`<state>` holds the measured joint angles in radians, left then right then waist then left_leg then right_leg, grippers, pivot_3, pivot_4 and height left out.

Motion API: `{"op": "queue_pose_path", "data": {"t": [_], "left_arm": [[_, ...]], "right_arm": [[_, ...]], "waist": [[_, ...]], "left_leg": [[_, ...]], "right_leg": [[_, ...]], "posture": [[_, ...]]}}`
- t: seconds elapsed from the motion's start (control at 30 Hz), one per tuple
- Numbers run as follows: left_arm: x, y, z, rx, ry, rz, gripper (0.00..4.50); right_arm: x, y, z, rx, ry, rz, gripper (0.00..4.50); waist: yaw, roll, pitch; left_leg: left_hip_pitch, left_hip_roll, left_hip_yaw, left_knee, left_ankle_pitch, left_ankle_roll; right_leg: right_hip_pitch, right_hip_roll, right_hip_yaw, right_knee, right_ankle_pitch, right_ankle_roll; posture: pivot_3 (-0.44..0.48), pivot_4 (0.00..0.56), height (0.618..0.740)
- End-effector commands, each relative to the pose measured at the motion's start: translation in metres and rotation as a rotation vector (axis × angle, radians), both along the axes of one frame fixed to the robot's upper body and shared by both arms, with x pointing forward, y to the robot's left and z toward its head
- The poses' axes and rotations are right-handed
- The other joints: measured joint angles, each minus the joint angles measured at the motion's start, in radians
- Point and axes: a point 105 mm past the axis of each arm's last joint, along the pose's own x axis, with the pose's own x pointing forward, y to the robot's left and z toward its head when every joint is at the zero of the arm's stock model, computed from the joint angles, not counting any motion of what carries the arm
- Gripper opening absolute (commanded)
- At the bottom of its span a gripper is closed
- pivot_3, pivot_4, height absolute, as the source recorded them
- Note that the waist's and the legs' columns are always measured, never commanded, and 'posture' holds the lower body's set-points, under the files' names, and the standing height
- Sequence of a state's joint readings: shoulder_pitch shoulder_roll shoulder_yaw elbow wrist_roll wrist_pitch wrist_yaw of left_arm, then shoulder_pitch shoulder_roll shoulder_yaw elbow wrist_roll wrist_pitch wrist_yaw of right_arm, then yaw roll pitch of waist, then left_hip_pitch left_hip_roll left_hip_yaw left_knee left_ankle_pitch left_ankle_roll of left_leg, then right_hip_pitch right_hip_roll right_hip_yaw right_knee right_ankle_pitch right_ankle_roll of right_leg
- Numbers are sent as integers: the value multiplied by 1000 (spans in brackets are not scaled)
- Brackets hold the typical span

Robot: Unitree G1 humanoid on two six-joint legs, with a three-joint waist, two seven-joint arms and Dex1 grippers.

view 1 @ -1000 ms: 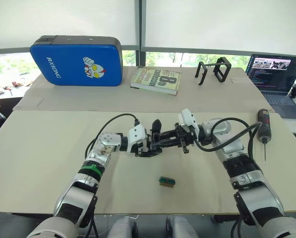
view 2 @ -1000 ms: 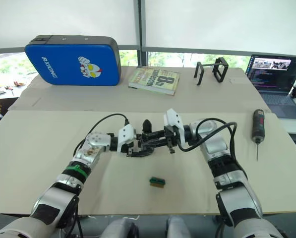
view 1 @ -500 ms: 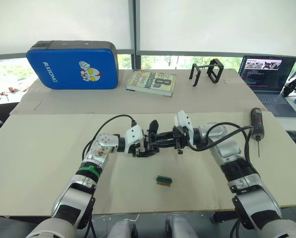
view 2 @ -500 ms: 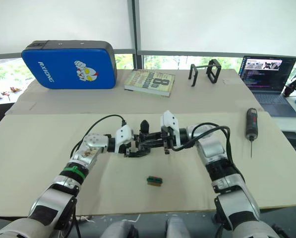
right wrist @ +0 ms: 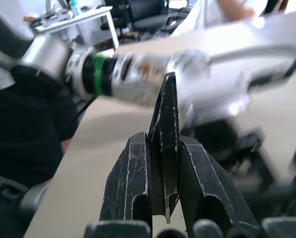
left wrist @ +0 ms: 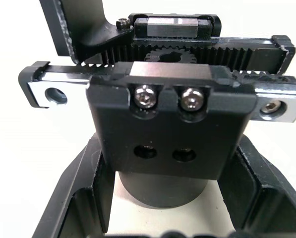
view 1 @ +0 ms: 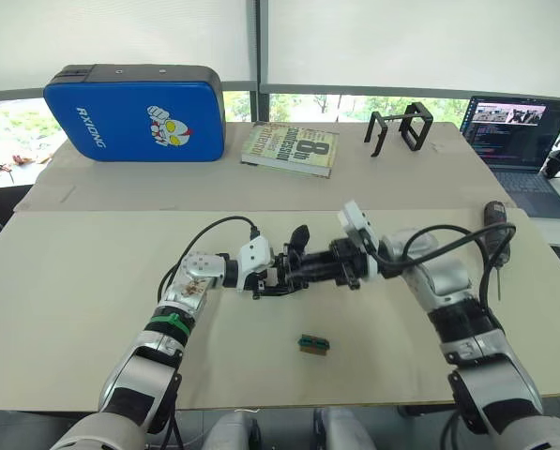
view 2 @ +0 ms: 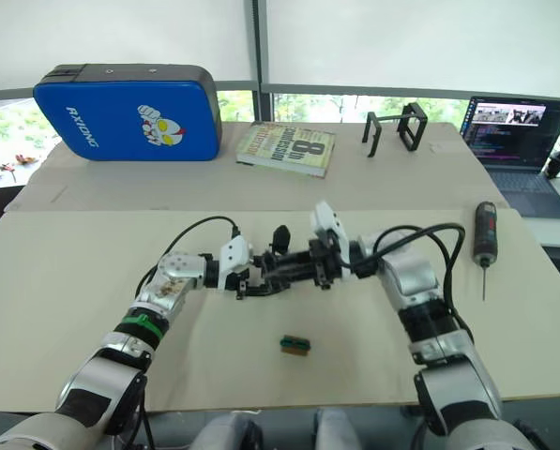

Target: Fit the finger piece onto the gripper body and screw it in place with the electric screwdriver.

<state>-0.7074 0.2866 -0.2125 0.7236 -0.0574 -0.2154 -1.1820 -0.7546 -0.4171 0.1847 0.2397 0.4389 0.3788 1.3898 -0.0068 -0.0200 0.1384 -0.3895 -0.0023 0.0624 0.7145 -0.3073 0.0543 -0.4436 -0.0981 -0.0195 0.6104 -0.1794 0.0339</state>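
Observed on the desk (view 1: 73, 281): gripper body (view 1: 294, 265) at centre, between left gripper (view 1: 272, 278) and right gripper (view 1: 328, 267). Electric screwdriver (view 2: 485, 246) well right. Small connector block (view 1: 311, 344) nearer the front edge. Book (view 1: 292, 148), padded case (view 1: 137, 112), wire-frame stand (view 1: 401, 129) and laptop (view 1: 522, 141) behind.

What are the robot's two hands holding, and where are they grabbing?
The left gripper holds the gripper body by its round base. The right gripper pinches the finger piece around its lower half, point sticking out.
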Motion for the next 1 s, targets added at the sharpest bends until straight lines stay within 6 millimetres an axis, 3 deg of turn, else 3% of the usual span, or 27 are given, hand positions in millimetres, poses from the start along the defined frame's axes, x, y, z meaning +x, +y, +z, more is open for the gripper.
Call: {"op": "queue_pose_path", "data": {"t": [0.03,0.37,0.7,1.0], "left_arm": [[1,-1,2,6,-15,-5,2335],[2,6,0,16,-4,12,2335],[2,10,-2,25,2,19,2335],[3,9,-1,24,0,19,2335]], "right_arm": [[2,1,6,47,-18,-16,335],[6,-6,-13,-20,-51,-62,335],[10,-11,-14,-23,-64,-82,335],[9,-3,-24,-45,-75,-71,335]], "waist": [[4,0,0],[1,0,0],[-5,0,0],[-6,0,0]], "left_leg": [[0,0,-1,0,0,0],[0,0,0,0,-1,2],[1,1,-1,0,0,1],[1,1,-1,0,0,0]], "right_leg": [[1,0,-2,0,0,0],[2,2,-3,-1,0,0],[3,3,-1,0,0,0],[3,4,-1,0,0,0]], "posture": [[0,150,740],[0,150,740],[0,150,740],[0,150,740]]}}
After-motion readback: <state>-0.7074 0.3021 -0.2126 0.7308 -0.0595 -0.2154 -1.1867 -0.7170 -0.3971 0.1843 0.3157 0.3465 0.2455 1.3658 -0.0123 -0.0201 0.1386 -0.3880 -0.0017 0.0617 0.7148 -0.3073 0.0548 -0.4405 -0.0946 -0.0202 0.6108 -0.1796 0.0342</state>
